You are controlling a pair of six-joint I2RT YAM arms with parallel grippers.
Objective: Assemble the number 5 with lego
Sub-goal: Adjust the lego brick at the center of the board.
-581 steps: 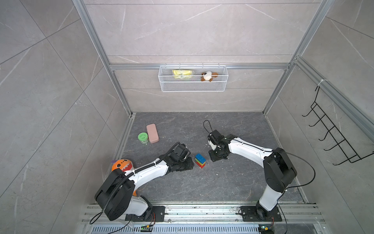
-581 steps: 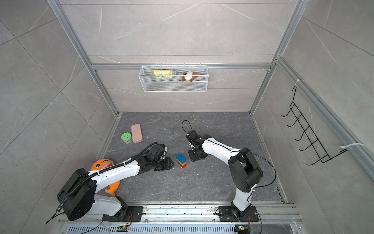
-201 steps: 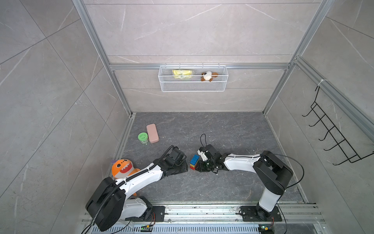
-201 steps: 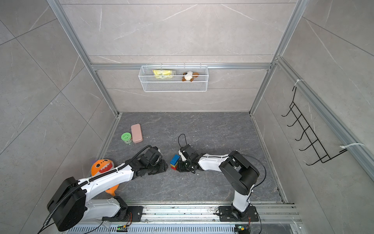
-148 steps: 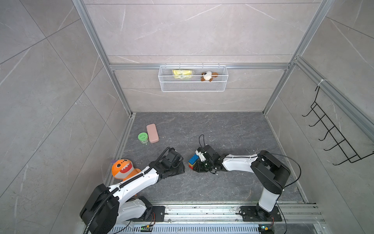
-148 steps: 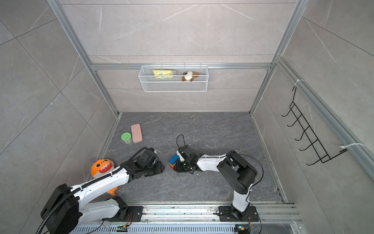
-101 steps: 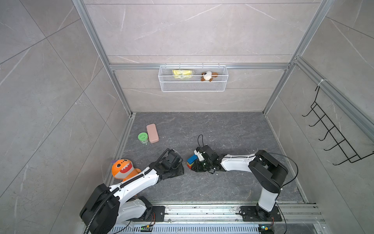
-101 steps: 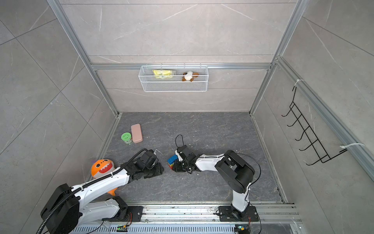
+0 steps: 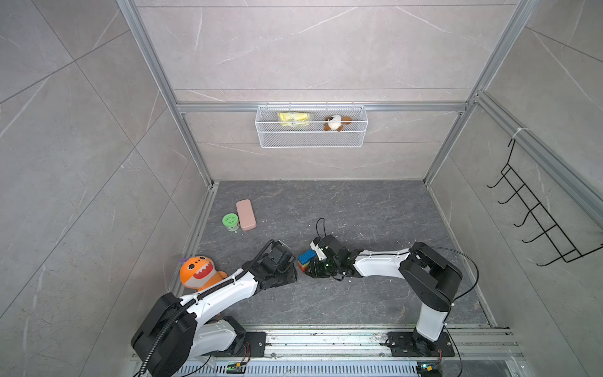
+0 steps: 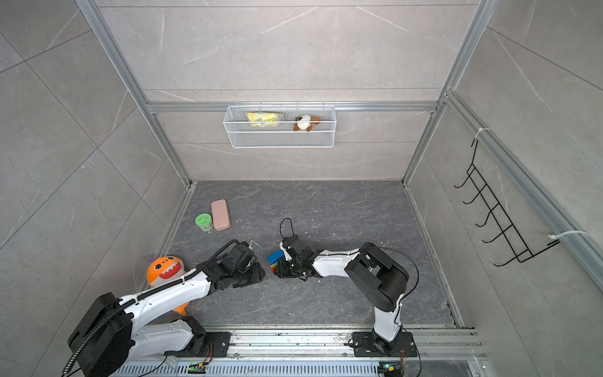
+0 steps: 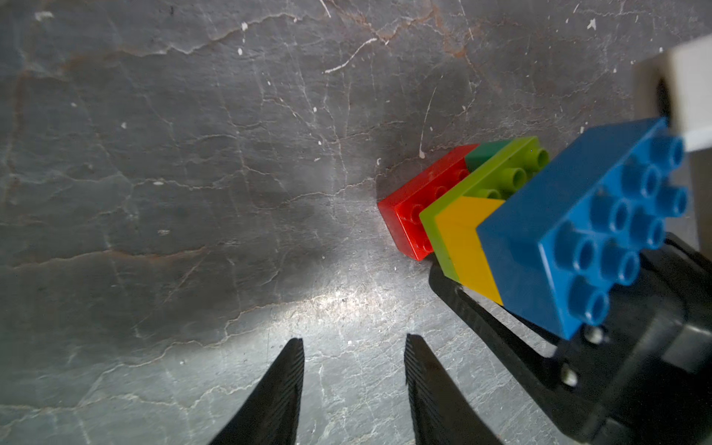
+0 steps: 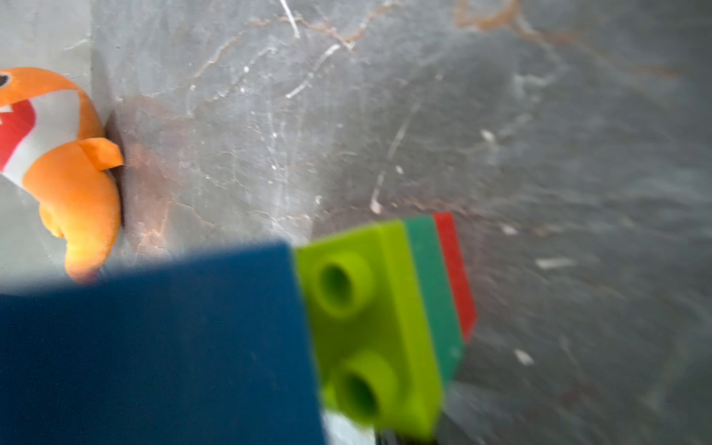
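Observation:
The number 5 (image 9: 306, 260) (image 10: 273, 258) is a stack of lego leaning over near the middle of the floor. Its rows run blue (image 11: 578, 231), yellow (image 11: 466, 239), lime green (image 11: 493, 181), dark green (image 11: 487, 152) and red (image 11: 416, 215), with the red end on the floor. My right gripper (image 9: 315, 269) is right against it, one black finger (image 11: 481, 323) lying under the yellow and blue bricks. The other finger is hidden, and the blue brick (image 12: 154, 346) fills the lower left of the right wrist view. My left gripper (image 11: 352, 343) is open and empty, a short way left of the stack.
An orange shark plush (image 9: 199, 272) lies by the left wall behind my left arm. A pink rounded block (image 9: 245, 214) and a green tub (image 9: 230, 222) sit further back on the left. A wire basket (image 9: 311, 130) hangs on the back wall, a hook rack (image 9: 538, 222) on the right wall.
My right gripper came in from the right up against the free-standing stack and nudged it slightly left, tilting it. My left gripper drew back a little towards the front left.

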